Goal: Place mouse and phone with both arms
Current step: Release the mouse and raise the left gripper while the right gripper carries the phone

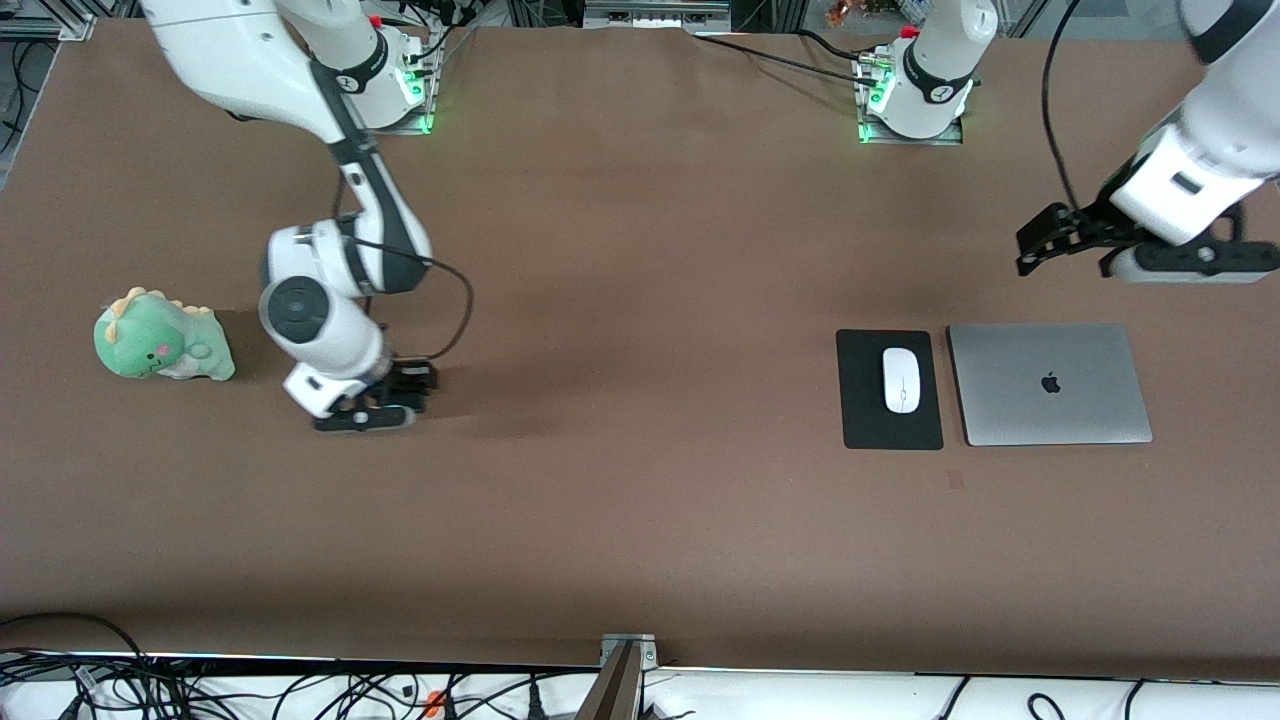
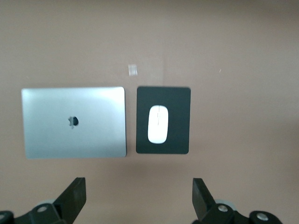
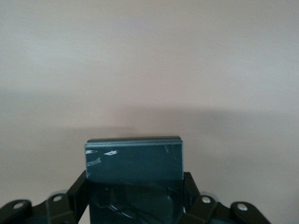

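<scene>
The white mouse [image 1: 901, 380] lies on a black mat [image 1: 862, 410] beside a closed silver laptop [image 1: 1050, 383]. It also shows in the left wrist view [image 2: 158, 123]. My left gripper [image 1: 1035, 250] is open and empty, up in the air over bare table near the laptop; its view shows the fingers [image 2: 74, 191] wide apart. My right gripper [image 1: 400, 385] is low over the table toward the right arm's end. It is shut on the black phone [image 3: 133, 161], which sticks out from between its fingers [image 3: 78, 189]. The phone is hidden in the front view.
A green dinosaur plush [image 1: 160, 345] sits toward the right arm's end of the table, beside my right arm. A small pale mark [image 1: 955, 481] lies on the brown table nearer the front camera than the mat. Cables run along the table's front edge.
</scene>
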Robot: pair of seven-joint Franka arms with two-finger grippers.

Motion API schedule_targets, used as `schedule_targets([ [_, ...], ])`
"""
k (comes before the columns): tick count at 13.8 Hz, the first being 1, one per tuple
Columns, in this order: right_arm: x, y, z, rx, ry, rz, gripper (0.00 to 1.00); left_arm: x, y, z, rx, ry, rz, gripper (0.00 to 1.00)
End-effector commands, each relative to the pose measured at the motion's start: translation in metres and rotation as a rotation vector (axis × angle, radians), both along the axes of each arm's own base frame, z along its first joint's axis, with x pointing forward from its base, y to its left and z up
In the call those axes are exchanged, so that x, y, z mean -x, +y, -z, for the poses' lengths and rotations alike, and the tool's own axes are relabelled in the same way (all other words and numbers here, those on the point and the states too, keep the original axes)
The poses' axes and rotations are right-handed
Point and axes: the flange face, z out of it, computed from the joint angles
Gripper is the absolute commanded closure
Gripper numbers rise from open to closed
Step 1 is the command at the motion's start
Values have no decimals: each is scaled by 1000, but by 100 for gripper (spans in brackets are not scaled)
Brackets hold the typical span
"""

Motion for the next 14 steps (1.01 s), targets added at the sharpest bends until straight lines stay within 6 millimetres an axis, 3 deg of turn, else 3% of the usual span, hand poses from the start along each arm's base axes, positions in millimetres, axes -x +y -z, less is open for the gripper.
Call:
schedule_targets([
  [1,38,-63,-16,-31,-37,-20,59,-10,16,-30,3,-28,-11,0],
  [3,51,-96,-13,-35,-45,-11,59,-16,12,-30,3,-30,-4,0],
  [5,60,-121,-6,-35,-79,18,59,-27,8,-11,3,-3,2,0],
  [8,70,-161,26,-21,-138,23,59,-33,3,-9,-51,8,26,0],
  [14,70,-164,67,-17,-191,36,58,-30,-5,-9,-79,25,38,0],
])
